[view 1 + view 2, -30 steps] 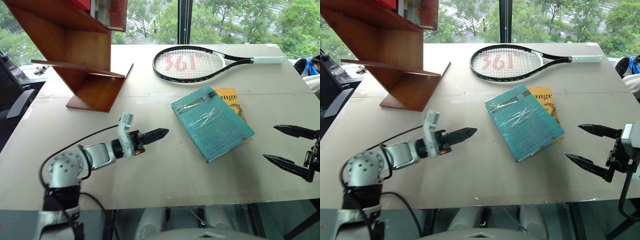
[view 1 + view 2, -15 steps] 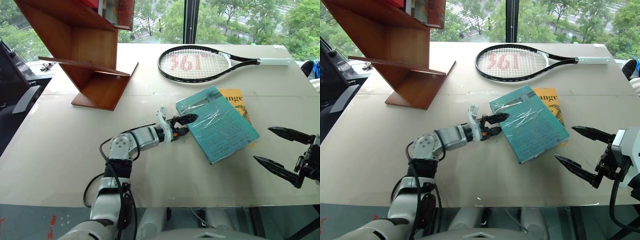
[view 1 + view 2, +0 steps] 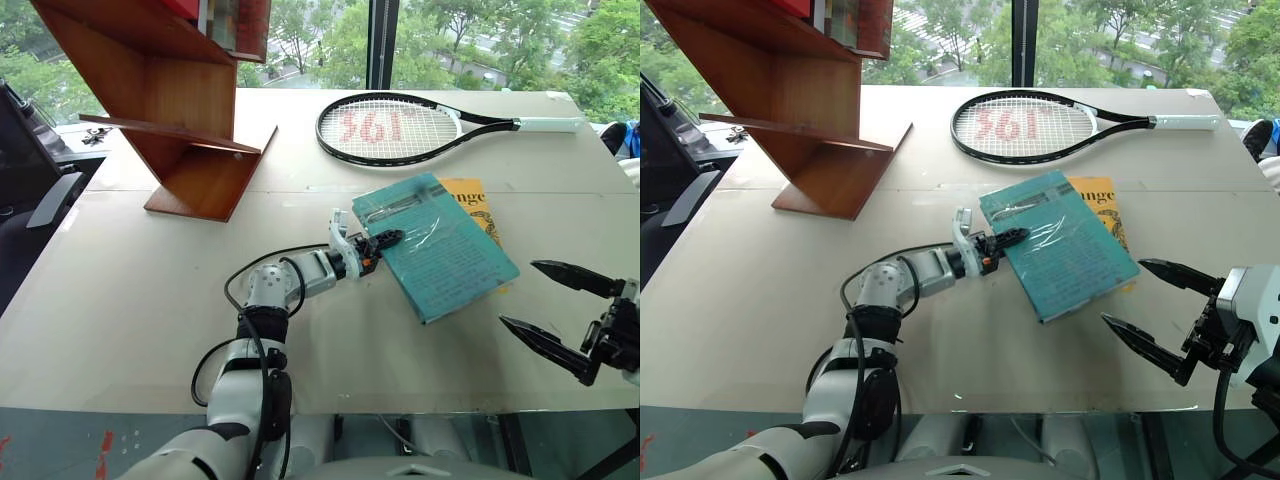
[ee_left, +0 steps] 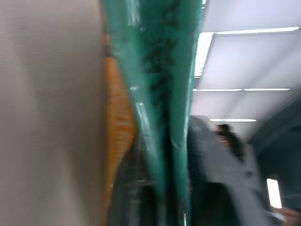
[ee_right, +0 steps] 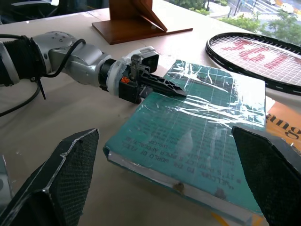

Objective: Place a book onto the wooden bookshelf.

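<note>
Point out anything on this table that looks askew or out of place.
The teal book lies skewed across the yellow book, covering most of it, with the left gripper shut on its left edge. A tennis racket is an odd companion beside the wooden bookshelf.

Table (image 3: 150,300) with bookshelf (image 3: 190,130), racket (image 3: 400,127), books (image 3: 440,250)

yellow book (image 3: 478,205) mostly hidden under book (image 3: 437,246), bookshelf (image 3: 175,110) top cropped
</note>
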